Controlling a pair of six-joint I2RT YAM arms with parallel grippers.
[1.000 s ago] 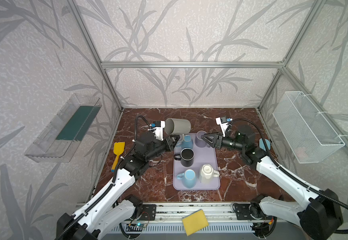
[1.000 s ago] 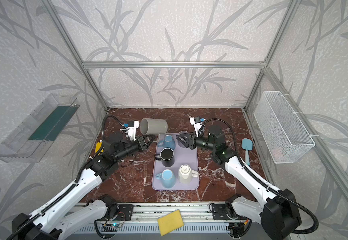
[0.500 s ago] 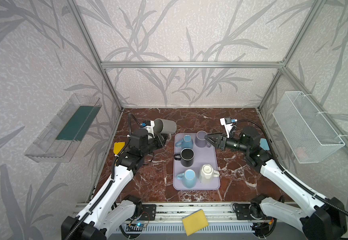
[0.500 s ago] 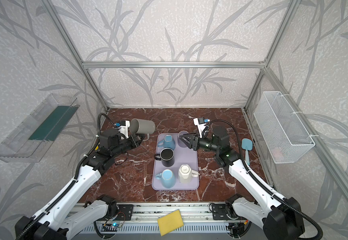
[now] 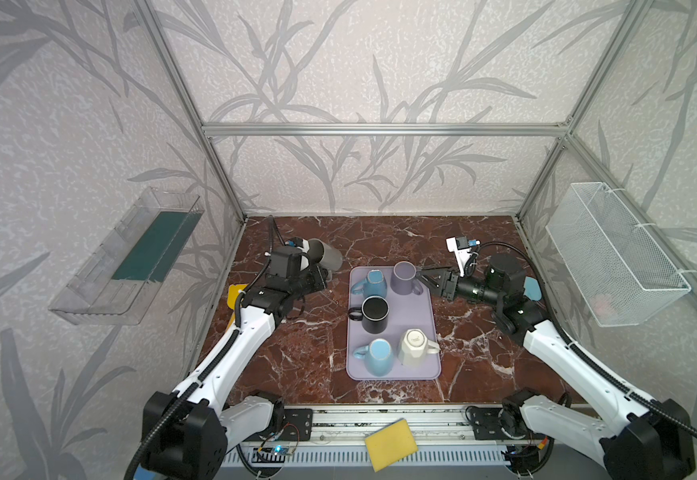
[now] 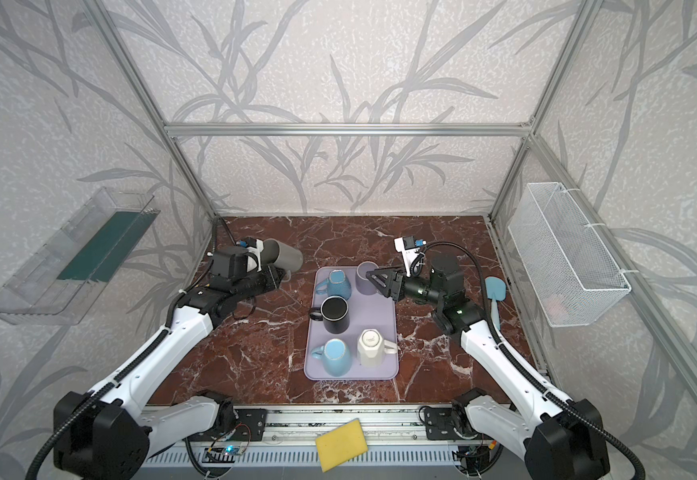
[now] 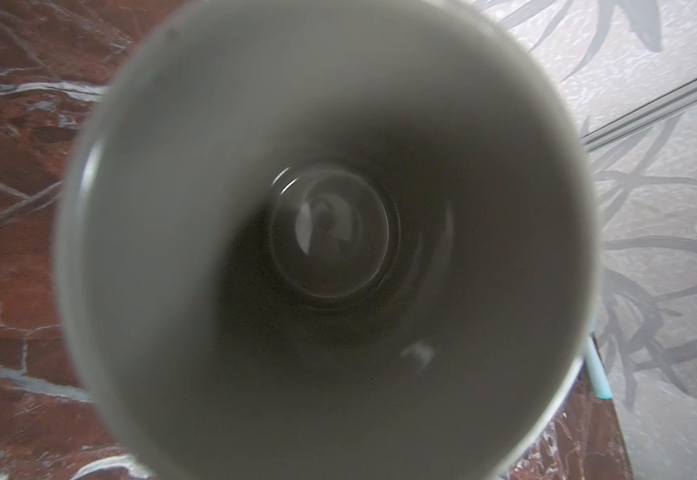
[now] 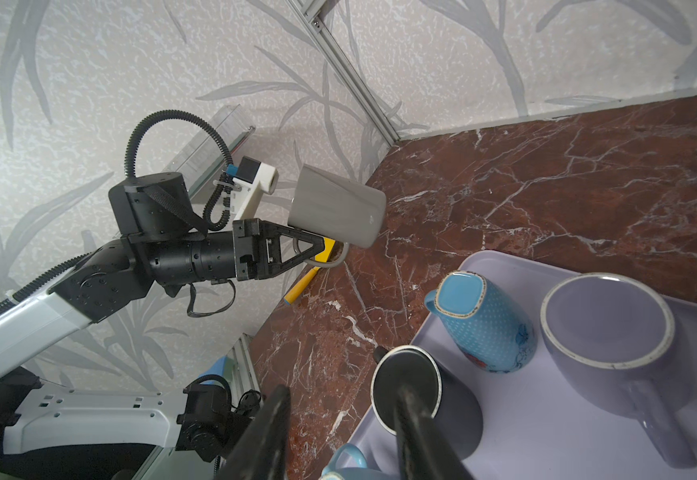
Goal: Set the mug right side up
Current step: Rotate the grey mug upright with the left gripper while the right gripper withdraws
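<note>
Plenty of bare worktop (image 5: 309, 357) left of the tray (image 5: 421, 307), and the strip behind it lies open too. On the tray it's tight: blue mug (image 5: 378, 357) and white mug (image 5: 415, 347) nearly touching at the front, two more paired at the back (best gap is right of the black mug (image 5: 375, 313)). Back-left, the grey mug (image 5: 332, 257) hangs sideways above the worktop in the left gripper (image 8: 322, 249), blocking that corner; a blue spatula (image 6: 495, 291) lines the right edge.
</note>
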